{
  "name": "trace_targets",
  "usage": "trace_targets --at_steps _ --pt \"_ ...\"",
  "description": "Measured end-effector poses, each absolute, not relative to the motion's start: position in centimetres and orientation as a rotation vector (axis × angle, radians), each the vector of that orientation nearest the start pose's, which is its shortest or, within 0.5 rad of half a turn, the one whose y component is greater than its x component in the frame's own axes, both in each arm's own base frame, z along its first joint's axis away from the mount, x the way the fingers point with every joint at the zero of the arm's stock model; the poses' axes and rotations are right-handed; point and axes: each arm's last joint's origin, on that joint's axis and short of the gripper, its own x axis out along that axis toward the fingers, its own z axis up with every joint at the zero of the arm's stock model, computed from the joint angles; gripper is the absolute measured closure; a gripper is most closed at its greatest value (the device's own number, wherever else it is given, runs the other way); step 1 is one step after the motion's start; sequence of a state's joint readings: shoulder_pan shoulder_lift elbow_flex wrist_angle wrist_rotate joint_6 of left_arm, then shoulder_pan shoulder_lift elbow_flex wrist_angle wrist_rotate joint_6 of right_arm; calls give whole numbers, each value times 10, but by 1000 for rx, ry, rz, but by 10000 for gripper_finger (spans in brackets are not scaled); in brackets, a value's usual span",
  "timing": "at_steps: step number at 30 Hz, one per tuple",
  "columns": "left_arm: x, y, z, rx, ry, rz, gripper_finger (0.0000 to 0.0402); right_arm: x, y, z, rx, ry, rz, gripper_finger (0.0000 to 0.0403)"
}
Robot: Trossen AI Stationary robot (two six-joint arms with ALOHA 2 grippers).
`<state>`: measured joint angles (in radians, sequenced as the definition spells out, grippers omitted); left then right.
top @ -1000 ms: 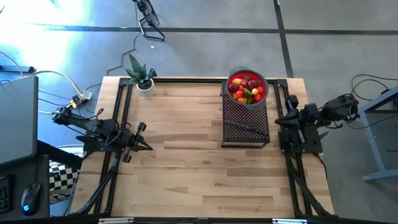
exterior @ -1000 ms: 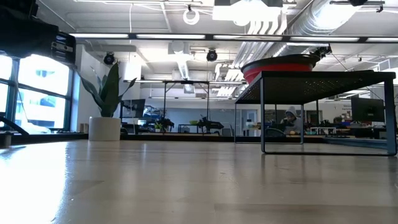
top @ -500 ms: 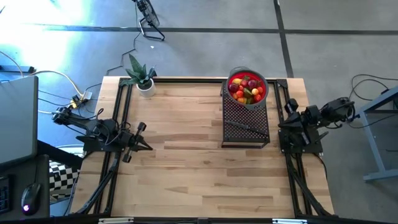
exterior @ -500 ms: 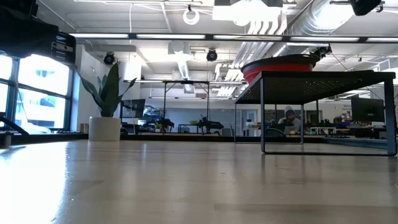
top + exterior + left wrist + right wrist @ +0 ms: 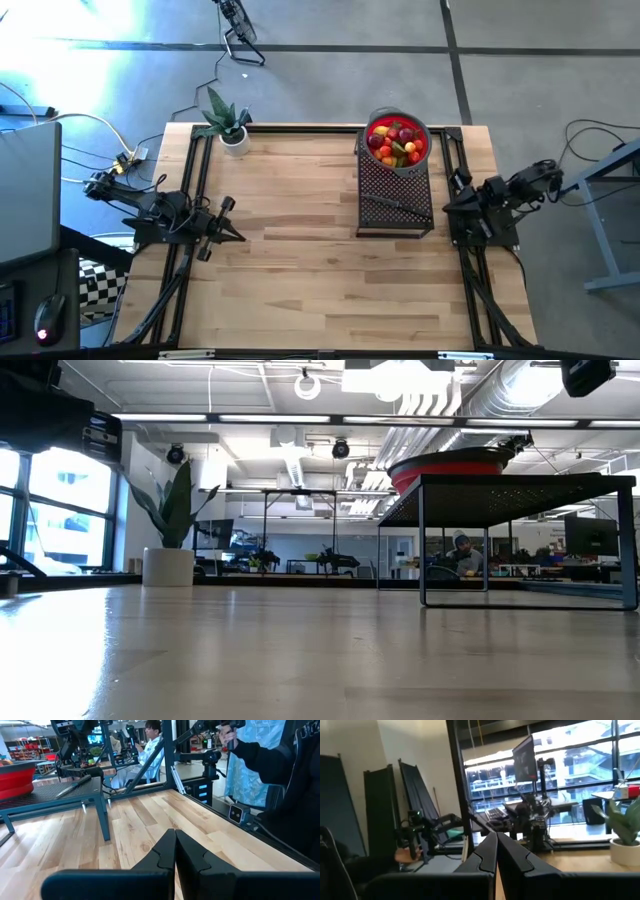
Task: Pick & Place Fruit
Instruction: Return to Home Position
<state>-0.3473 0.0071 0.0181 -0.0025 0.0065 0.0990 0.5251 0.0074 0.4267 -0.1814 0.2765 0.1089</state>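
Left gripper (image 5: 175, 851) hung low over wooden table's (image 5: 300, 280) left edge, fingers pressed together, nothing held. Potted plant (image 5: 228, 128) stood at far left corner. Black mesh shelf (image 5: 393, 185) stood on table's right part, with red strainer bowl (image 5: 369, 130) on its far end. Fruit (image 5: 396, 141), red, orange, yellow and green, lay heaped inside bowl. 1 dark utensil (image 5: 392, 203) lay on shelf's near half. Right gripper (image 5: 496, 851) sat at table's right edge beside shelf, fingers pressed together, empty. Person's dark sleeve (image 5: 260, 755) showed beyond table in left wrist view
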Motion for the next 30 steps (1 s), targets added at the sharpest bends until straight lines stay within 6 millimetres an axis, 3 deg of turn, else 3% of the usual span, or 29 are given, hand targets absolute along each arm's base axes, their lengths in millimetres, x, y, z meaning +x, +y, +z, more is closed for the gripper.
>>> trace_targets --at_steps 16,30 --pt "91 -33 169 97 -26 -354 402 75 33 229 199 -249 268 400" --pt "91 -33 169 97 -26 -356 402 79 25 225 174 -294 241 400"
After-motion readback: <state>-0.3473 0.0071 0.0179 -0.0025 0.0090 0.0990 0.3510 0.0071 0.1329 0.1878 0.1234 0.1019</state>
